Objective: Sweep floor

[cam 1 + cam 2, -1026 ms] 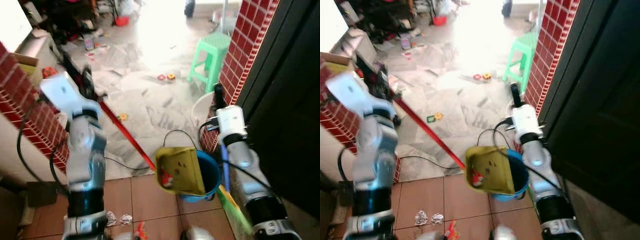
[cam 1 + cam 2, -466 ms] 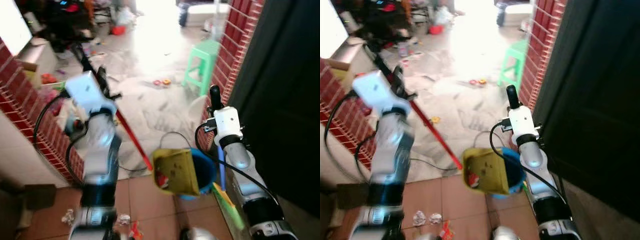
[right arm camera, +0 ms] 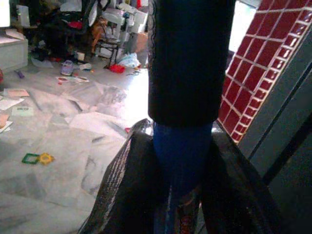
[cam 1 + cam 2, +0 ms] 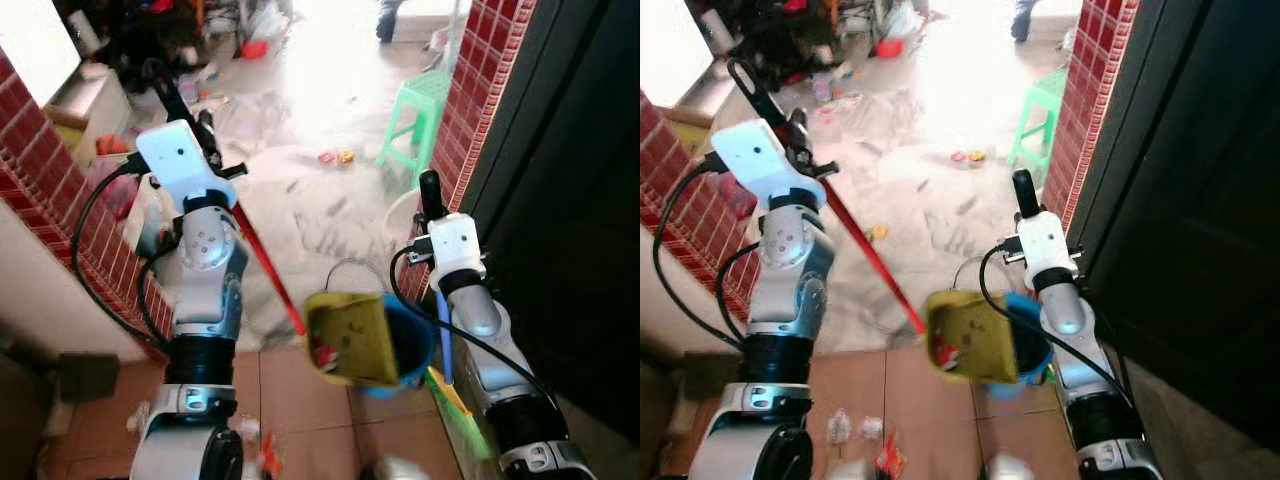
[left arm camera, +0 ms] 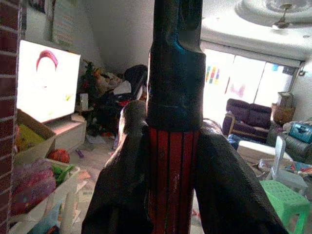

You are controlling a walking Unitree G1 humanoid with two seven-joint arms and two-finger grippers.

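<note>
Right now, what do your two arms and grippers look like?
Both arms are silver, jointed metal with black bands, each topped by a white box at the wrist and looped with black cables. The left gripper and the right gripper each have two long black, textured fingers.

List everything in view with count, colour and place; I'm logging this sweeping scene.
broom handle: one, blue, slanting down to the green bristles at the right
dustpan: one, yellow pan on a red handle, over the bucket
bucket: one, blue, by the brick pillar
stool: one, green, further along the pillar
paper scraps: two, white, on the brown tiles
left tool: shut on the dustpan's red handle
right tool: shut on the broom's blue handle
</note>
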